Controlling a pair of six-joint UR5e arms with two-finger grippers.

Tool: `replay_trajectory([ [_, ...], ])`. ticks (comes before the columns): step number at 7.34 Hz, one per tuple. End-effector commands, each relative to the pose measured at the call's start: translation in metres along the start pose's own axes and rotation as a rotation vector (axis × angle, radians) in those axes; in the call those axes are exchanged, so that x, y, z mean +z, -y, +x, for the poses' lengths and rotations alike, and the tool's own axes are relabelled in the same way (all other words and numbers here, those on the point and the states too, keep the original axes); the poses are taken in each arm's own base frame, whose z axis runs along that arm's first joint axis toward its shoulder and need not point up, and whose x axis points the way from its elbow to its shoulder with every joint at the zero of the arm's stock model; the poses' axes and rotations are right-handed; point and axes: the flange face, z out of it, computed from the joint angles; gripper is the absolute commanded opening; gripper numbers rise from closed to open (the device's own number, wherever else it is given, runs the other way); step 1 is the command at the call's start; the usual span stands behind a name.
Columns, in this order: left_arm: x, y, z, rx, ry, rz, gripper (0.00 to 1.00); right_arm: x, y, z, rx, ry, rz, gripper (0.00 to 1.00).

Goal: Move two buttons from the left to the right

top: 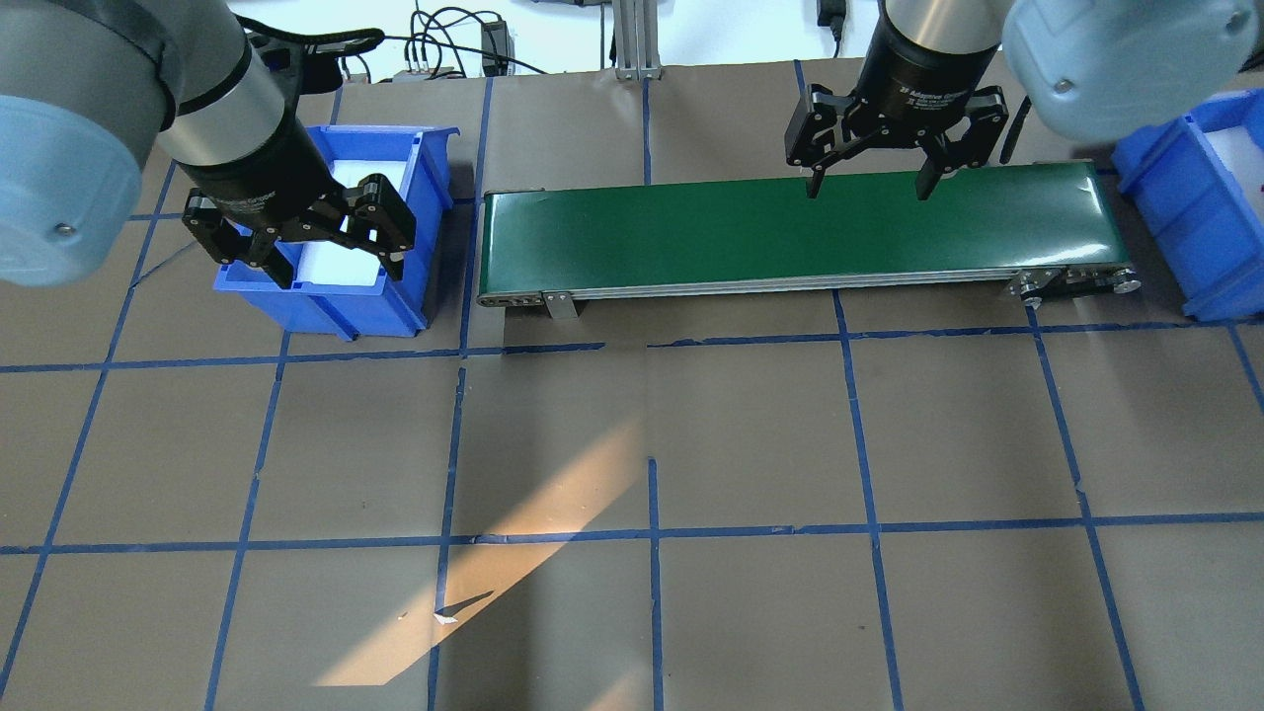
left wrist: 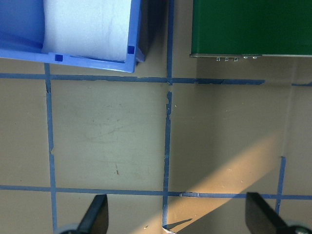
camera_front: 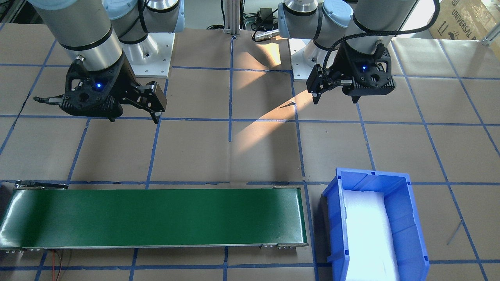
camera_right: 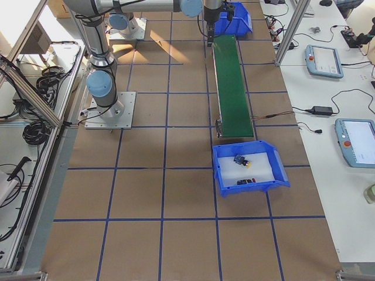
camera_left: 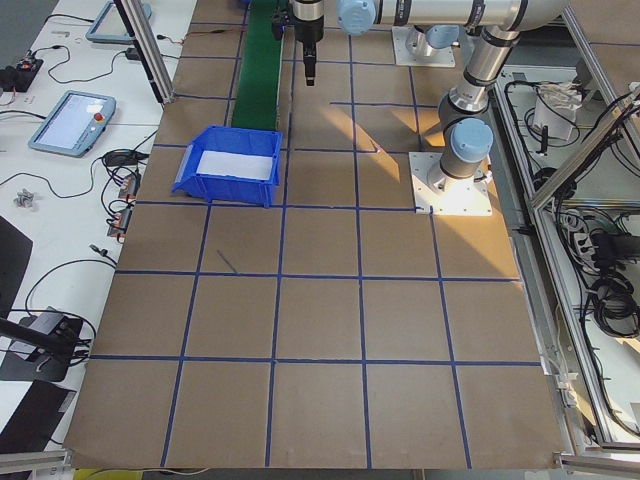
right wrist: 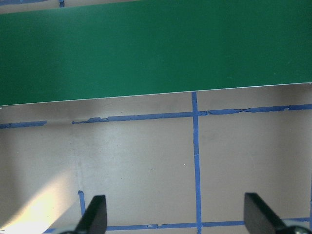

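Observation:
Two buttons lie on the white foam of the right blue bin (camera_right: 249,190): the yellow-capped one (camera_right: 241,160) at the far side, a dark one (camera_right: 245,182) by the near wall, its cap colour unclear. My left gripper (top: 336,272) is open and empty, hanging above the table in front of the left blue bin (top: 326,308); it also shows in the front view (camera_front: 335,100) and the left wrist view (left wrist: 178,217). My right gripper (top: 867,188) is open and empty, in front of the green conveyor belt (top: 790,227); it also shows in the front view (camera_front: 97,112) and the right wrist view (right wrist: 178,217).
The conveyor (camera_front: 156,216) runs between the two bins. The left bin (camera_front: 406,218) shows only white foam inside. The right bin (top: 1175,207) sits at the belt's right end. Brown paper with blue tape lines covers the table.

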Motion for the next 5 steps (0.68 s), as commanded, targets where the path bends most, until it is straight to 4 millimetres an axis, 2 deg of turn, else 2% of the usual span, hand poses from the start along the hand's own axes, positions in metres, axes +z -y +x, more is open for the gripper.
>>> replay_trajectory([
  [1,-0.0012,0.0004,-0.0014,-0.003,0.011,0.003,1.00,0.0009,0.0000,0.0003,0.001,-0.002,-0.001,1.00],
  [5,-0.0005,0.0003,-0.0013,-0.003,0.010,0.002,1.00,0.0002,0.0020,0.0002,0.002,-0.002,0.012,1.00],
])
